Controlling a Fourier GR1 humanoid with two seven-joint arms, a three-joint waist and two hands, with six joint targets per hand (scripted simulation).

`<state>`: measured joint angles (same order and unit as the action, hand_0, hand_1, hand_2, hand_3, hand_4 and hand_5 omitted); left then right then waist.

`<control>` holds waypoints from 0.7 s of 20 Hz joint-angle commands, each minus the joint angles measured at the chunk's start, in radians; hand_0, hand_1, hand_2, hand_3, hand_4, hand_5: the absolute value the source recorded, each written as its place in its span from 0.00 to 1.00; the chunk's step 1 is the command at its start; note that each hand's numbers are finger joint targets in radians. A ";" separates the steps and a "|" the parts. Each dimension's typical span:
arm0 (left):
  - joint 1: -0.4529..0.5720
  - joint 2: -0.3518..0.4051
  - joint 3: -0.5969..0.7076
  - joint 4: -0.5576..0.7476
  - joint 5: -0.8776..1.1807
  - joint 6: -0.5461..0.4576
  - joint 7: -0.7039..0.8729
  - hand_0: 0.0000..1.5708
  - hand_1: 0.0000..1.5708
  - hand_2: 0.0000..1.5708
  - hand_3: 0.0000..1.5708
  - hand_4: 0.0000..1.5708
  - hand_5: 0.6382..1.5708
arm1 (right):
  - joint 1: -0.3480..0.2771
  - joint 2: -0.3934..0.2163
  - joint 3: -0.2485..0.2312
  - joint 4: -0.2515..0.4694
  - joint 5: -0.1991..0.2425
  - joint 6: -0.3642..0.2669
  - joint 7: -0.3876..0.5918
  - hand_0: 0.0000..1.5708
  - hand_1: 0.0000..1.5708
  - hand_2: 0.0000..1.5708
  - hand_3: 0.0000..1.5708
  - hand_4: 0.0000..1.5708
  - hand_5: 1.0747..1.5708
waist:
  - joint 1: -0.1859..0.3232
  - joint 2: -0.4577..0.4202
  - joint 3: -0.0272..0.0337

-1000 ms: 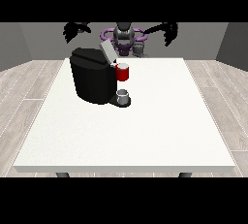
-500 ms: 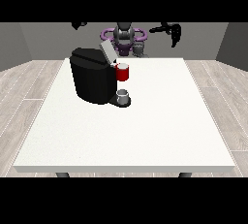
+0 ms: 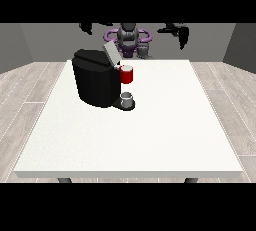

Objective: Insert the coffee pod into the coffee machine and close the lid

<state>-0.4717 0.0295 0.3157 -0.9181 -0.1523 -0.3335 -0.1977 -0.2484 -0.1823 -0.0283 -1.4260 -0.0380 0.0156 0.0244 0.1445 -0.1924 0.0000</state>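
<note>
You find the pod (image 3: pixel 127 75) at the machine (image 3: pixel 97 77) head under the raised lid (image 3: pixel 110 53)—likely light, stiff, slick, so take its sides; neither raised hand's (image 3: pixel 181 33) fingers are readable.

We see the coffee machine (image 3: pixel 95 79) on the table (image 3: pixel 150 135), well below and nearer us than the hand at the view's left (image 3: pixel 86 27); a cup (image 3: pixel 127 98) sits before it.
</note>
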 commanded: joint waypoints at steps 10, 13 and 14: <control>0.158 -0.029 -0.107 -0.299 0.130 0.053 0.083 0.00 0.00 0.00 0.00 0.00 1.00 | -0.164 0.025 -0.064 0.174 -0.022 0.002 -0.023 0.00 0.00 0.00 0.00 0.00 1.00 | 0.025 0.133 0.0002; 0.178 -0.014 -0.121 -0.370 0.115 0.080 0.131 0.00 0.00 0.00 0.00 0.00 1.00 | -0.199 0.005 -0.066 0.194 -0.032 0.051 -0.024 0.00 0.00 0.00 0.00 0.00 1.00 | -0.014 0.149 0.0002; 0.181 -0.019 -0.136 -0.385 0.097 0.083 0.125 0.00 0.00 0.00 0.00 0.00 1.00 | -0.191 0.049 -0.036 0.212 0.008 0.002 -0.061 0.00 0.00 0.00 0.00 0.00 1.00 | 0.007 0.157 0.0002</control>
<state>-0.3178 0.0142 0.2129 -1.2258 -0.0452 -0.2813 -0.0976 -0.4141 -0.1694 -0.0868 -1.2569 -0.0649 0.0442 0.0056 0.1557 -0.0640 0.0001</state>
